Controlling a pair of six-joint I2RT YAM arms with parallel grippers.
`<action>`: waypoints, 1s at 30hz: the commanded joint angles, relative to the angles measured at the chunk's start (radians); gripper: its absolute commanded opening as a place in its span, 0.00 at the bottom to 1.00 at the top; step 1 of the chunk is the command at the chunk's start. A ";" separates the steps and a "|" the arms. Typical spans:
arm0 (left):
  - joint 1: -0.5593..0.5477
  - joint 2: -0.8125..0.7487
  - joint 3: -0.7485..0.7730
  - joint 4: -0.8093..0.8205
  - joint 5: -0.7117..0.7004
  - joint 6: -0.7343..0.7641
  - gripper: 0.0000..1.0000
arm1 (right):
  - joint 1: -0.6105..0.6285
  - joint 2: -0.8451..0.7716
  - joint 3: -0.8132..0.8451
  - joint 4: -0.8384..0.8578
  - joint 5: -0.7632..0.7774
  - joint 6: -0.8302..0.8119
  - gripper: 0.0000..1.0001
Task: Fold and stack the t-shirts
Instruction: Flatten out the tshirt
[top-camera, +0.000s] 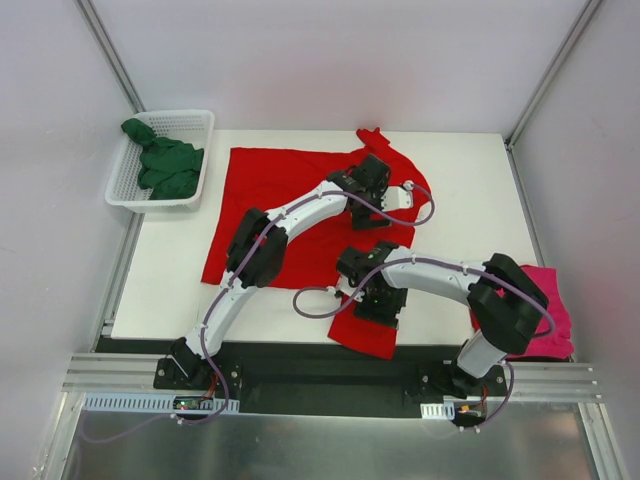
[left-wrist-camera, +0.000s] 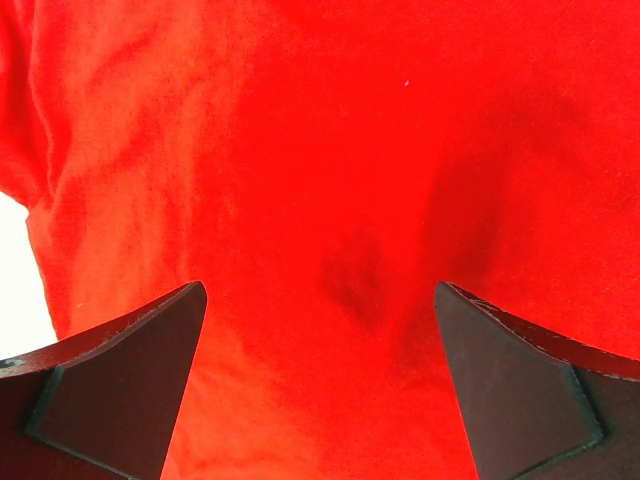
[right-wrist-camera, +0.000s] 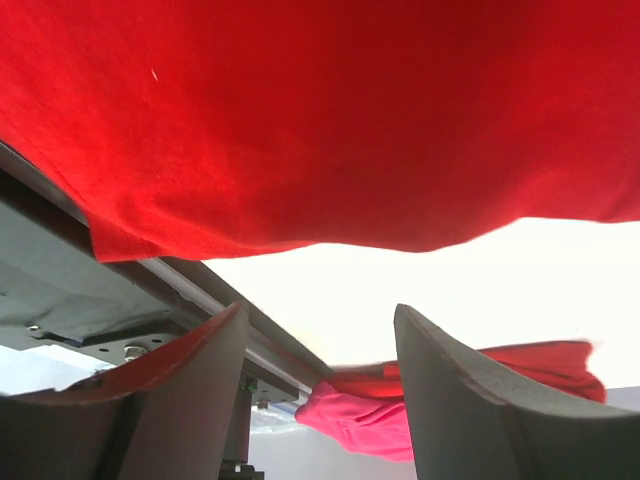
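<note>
**Your two arms meet over a red t-shirt (top-camera: 285, 180) on the white tabletop (top-camera: 470, 180).**

The red t-shirt lies spread and rumpled across the middle of the tabletop, with one part reaching the near edge. A white mesh basket (top-camera: 195, 120) sits at the far left corner and holds the dark green t-shirt (top-camera: 168, 168), bunched up. The magenta-pink t-shirt (top-camera: 560, 300) rests folded at the near right edge, behind your right arm's elbow. Your left end effector (left-wrist-camera: 320, 300) hangs over the red cloth near its far side, fingers spread wide (whether it touches the fabric cannot be told). Your right end effector (right-wrist-camera: 320, 310) is at the shirt's near part, fingers partly open and gripping nothing.
</note>
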 joint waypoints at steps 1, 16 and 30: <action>0.007 -0.075 -0.019 -0.004 -0.014 0.016 0.99 | 0.010 -0.044 -0.054 0.039 0.003 0.018 0.63; 0.007 -0.082 -0.032 -0.004 -0.037 0.009 0.99 | 0.018 -0.107 -0.150 0.240 -0.025 -0.035 0.58; 0.007 -0.082 -0.034 -0.004 -0.043 0.021 0.99 | 0.019 -0.084 -0.171 0.280 -0.060 -0.046 0.37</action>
